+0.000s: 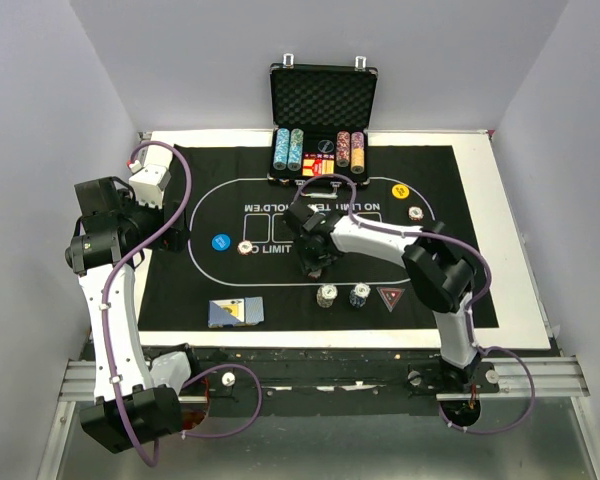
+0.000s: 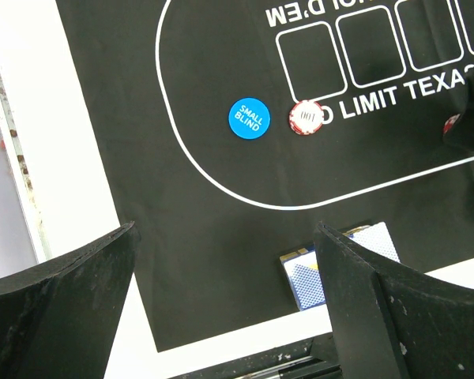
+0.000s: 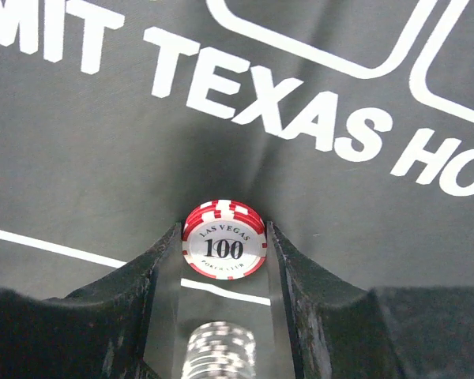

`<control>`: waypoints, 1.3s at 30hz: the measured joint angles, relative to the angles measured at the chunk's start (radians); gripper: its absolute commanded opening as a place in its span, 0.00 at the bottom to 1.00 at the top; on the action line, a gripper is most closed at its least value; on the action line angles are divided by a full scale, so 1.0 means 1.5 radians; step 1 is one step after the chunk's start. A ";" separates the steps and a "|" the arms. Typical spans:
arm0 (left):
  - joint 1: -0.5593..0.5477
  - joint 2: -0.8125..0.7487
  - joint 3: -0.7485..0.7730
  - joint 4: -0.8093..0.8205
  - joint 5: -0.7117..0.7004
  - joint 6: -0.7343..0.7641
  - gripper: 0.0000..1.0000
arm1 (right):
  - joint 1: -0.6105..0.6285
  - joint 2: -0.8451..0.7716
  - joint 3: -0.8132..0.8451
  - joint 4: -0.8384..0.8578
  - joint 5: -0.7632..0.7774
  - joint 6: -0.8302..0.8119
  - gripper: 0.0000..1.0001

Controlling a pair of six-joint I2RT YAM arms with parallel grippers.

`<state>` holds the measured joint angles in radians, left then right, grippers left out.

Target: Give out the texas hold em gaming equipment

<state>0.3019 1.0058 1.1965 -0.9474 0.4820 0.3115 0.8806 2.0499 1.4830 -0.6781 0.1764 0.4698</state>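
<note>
My right gripper (image 1: 315,264) is shut on a small stack of red-and-white "100" chips (image 3: 223,245), low over the mat by the white oval line; both fingers touch its sides. My left gripper (image 1: 173,238) is wide open and empty above the mat's left side (image 2: 225,260). A blue "SMALL BLIND" button (image 2: 249,118) and a red-and-white chip (image 2: 306,118) lie side by side. Blue-backed cards (image 1: 235,312) lie at the near left, partly behind my left finger (image 2: 355,300). Two chip stacks (image 1: 326,296) (image 1: 359,296), a red triangular marker (image 1: 390,297), a yellow button (image 1: 400,190) and another chip (image 1: 415,212) lie on the right.
The open black case (image 1: 323,100) with long chip rows stands at the far edge. The black "NO LIMIT TEXAS HOLD'EM" mat (image 1: 210,290) covers the white table (image 1: 505,240). Purple cables loop beside both arms.
</note>
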 measured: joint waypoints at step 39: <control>0.000 0.011 0.013 0.002 0.000 0.017 0.99 | -0.323 -0.310 -0.373 -0.062 0.088 0.158 0.55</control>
<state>0.3019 1.0225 1.2156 -0.9451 0.4820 0.3363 0.3954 1.5848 0.9230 -0.7715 0.3084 0.7067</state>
